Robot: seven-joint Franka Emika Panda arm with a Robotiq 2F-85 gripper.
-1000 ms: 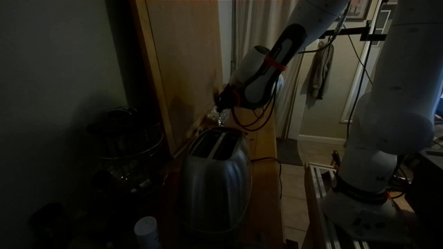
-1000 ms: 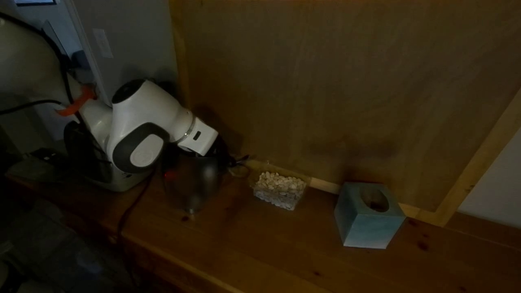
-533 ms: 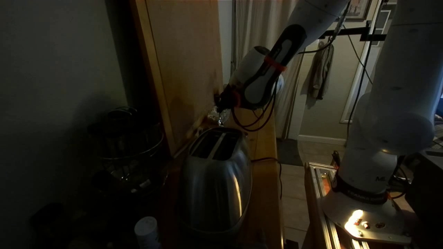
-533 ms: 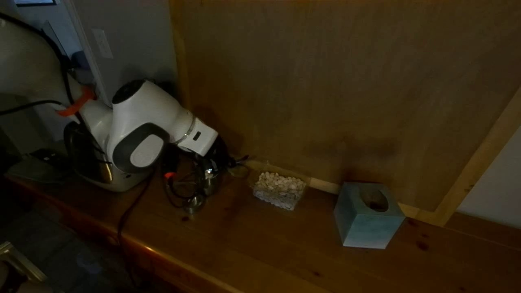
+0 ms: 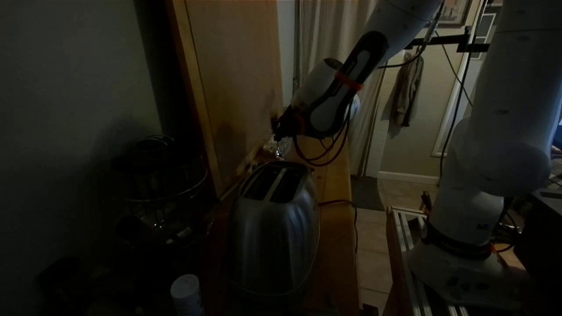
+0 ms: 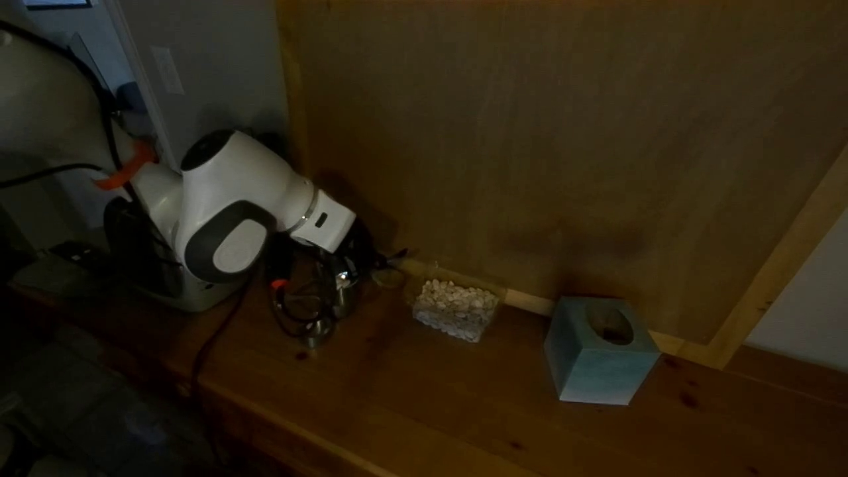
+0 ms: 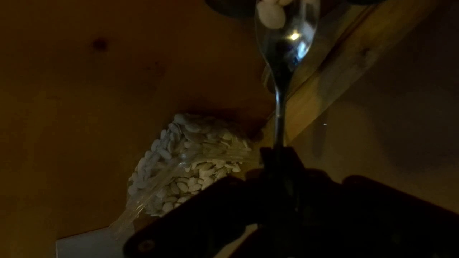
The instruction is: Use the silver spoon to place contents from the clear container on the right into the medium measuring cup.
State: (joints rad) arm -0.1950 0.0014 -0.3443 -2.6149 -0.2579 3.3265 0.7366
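Note:
My gripper (image 7: 281, 152) is shut on the handle of the silver spoon (image 7: 287, 39), which points away from it in the wrist view. A few pale seeds (image 7: 271, 15) lie in the spoon's bowl. The clear container (image 6: 456, 310), partly filled with pale flat seeds, stands by the wooden panel; in the wrist view it (image 7: 200, 157) is left of the handle. In an exterior view the spoon (image 5: 278, 153) hangs below the gripper (image 5: 277, 135), just beyond the toaster. Small metal cups (image 6: 317, 331) (image 6: 343, 301) stand under the wrist; I cannot tell which is medium.
A steel toaster (image 5: 274, 232) stands close to the spoon. A wooden panel (image 6: 530, 146) rises behind the counter. A blue tissue box (image 6: 601, 354) stands beyond the container. A wire rack (image 5: 162, 188) and a white canister (image 5: 186, 292) are near the wall. The room is very dim.
The arm and spoon have shifted only very slightly. A bright light on the robot base and toaster half a second ago is gone now. The container has not moved.

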